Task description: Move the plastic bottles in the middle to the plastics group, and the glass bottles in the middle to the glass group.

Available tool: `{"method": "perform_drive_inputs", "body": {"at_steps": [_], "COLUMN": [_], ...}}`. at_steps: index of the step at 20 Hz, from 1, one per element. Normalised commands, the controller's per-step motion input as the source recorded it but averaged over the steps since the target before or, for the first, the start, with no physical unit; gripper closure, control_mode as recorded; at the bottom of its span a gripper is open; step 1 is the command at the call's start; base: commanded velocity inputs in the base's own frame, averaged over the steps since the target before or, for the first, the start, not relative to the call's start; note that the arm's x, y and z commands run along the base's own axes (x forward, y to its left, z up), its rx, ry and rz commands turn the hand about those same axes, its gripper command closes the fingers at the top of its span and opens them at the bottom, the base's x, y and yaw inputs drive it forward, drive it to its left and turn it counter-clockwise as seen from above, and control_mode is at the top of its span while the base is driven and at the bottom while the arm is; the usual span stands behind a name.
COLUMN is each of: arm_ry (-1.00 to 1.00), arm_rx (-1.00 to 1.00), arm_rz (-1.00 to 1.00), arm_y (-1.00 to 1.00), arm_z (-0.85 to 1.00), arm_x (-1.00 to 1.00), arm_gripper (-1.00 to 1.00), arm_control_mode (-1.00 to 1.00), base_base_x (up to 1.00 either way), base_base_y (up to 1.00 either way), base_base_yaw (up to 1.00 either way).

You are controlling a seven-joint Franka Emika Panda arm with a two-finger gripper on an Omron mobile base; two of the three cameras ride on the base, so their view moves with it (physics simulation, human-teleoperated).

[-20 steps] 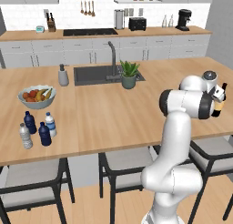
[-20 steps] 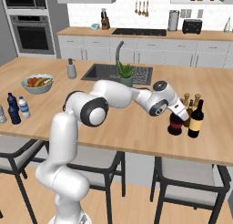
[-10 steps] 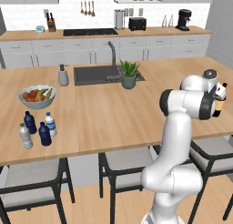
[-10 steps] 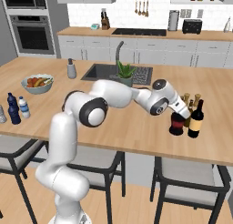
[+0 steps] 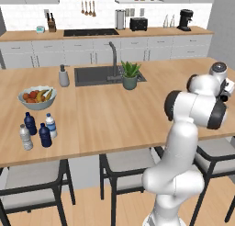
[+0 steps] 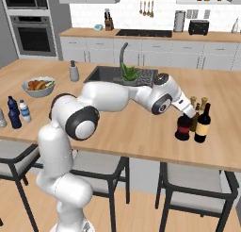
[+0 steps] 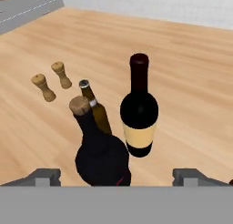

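We see a squat black glass bottle (image 7: 102,159) with a tan cork top and a sliver of red label. Beside it stand a slim amber-brown bottle (image 7: 97,110) and a tall dark wine bottle (image 7: 139,110) with a pale cream label and dark red top. Two small light-wood pepper mills (image 7: 51,80) match the warm wooden counter (image 7: 191,82).

A wooden island counter (image 5: 114,115) with inset dark sink (image 5: 94,75) spans mid-frame, dark-framed grey-seated stools (image 5: 32,186) along the bottom, grey cabinets (image 5: 92,49) and white tiled wall (image 5: 92,9) across the top, wall oven (image 6: 28,35) upper left.
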Motion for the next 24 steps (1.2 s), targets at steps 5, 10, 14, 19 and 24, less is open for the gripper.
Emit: {"method": "perform_drive_inputs", "body": {"at_steps": [5, 10, 14, 19, 24], "arm_ry": [0.00, -0.04, -0.05, -0.13, -0.04], "arm_rx": [0.00, 0.00, -0.01, -0.03, 0.00], "arm_rz": [0.27, 0.11, 0.08, 0.08, 0.09], "arm_y": [0.47, 0.55, 0.75, 0.55, 0.20], "arm_z": [0.01, 0.10, 0.17, 0.39, 0.62], "arm_x": [-0.90, -0.64, -0.81, -0.70, -0.61], "arm_gripper": [-1.00, -1.00, -1.00, -1.00, -1.00], "arm_control_mode": [-1.00, -1.00, -1.00, -1.00, -1.00], "base_base_x": [0.00, 0.00, 0.00, 0.00, 0.00], "base_base_y": [0.00, 0.00, 0.00, 0.00, 0.00], "base_base_yaw": [0.00, 0.00, 0.00, 0.00, 0.00]}}
